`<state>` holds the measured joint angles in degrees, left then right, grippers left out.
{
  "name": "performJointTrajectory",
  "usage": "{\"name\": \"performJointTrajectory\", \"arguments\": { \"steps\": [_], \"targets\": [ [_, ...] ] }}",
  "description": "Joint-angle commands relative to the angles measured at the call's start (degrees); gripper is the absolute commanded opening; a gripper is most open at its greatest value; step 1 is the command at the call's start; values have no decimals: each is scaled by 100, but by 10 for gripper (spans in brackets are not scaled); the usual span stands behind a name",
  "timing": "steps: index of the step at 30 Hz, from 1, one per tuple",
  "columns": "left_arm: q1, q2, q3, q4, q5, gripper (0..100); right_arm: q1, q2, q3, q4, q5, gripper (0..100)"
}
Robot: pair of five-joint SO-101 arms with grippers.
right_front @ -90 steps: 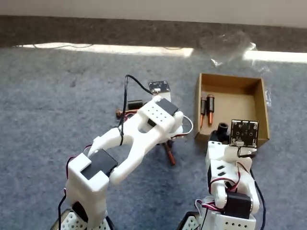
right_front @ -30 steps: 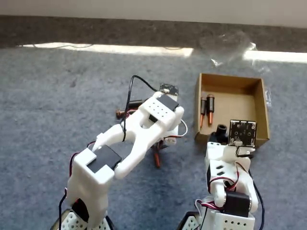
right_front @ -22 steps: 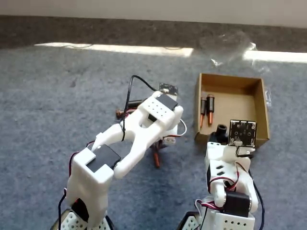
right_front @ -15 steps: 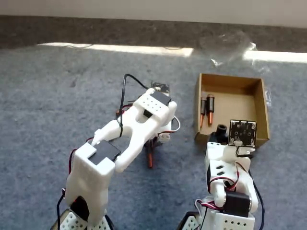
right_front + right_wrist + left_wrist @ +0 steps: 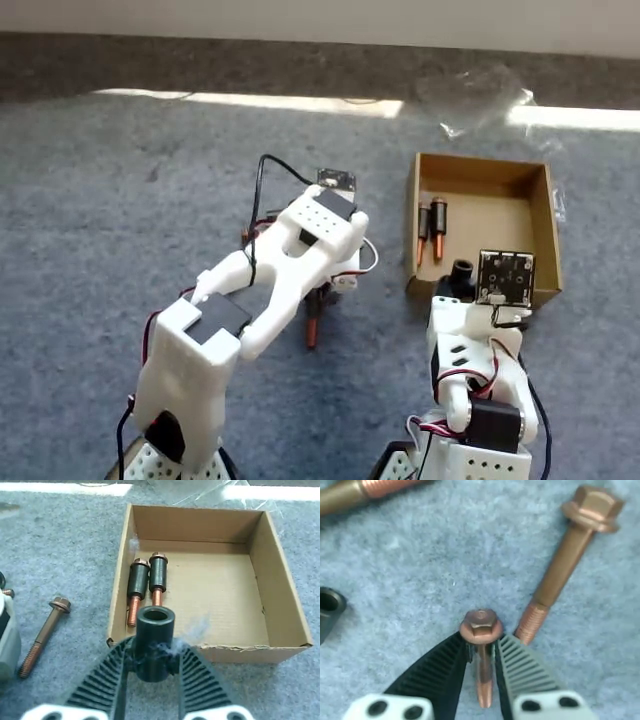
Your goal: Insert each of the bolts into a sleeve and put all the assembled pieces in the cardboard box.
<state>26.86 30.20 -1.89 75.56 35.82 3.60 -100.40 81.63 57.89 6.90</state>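
My left gripper (image 5: 481, 645) is shut on a copper bolt (image 5: 481, 628), whose hex head sits at the fingertips just above the carpet. A second bolt (image 5: 570, 555) lies loose beside it, threaded end near the fingers. In the high view a bolt (image 5: 313, 325) sticks out from under the left arm's end; I cannot tell which one it is. My right gripper (image 5: 152, 655) is shut on a black sleeve (image 5: 155, 630), upright, just in front of the cardboard box (image 5: 280, 605). Two assembled pieces (image 5: 137, 587) (image 5: 158, 577) lie by the box's left wall.
A third bolt (image 5: 365, 490) and a loose black sleeve (image 5: 327, 610) lie on the grey carpet near the left gripper. Another view of a loose bolt (image 5: 45, 635) places it left of the box. A clear plastic bag (image 5: 480, 95) lies beyond the box.
The left arm has swung left over the carpet, and the bolt at its tip shifted left with it. The right arm has stayed still with the sleeve.
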Motion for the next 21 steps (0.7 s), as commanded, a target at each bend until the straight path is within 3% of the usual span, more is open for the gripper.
{"name": "performJointTrajectory", "arguments": {
  "steps": [1,7,13,21],
  "targets": [
    [-356,40,-119,-404,-18,77,31,-48,-75,-207,-9,5],
    [-400,4,-154,-404,-598,75,31,-48,-75,-207,0,5],
    [-620,48,-110,-985,-659,75,31,-48,-75,-207,0,5],
    [-752,22,180,-1020,-765,35,31,-48,-75,-207,0,5]
  ]
}}
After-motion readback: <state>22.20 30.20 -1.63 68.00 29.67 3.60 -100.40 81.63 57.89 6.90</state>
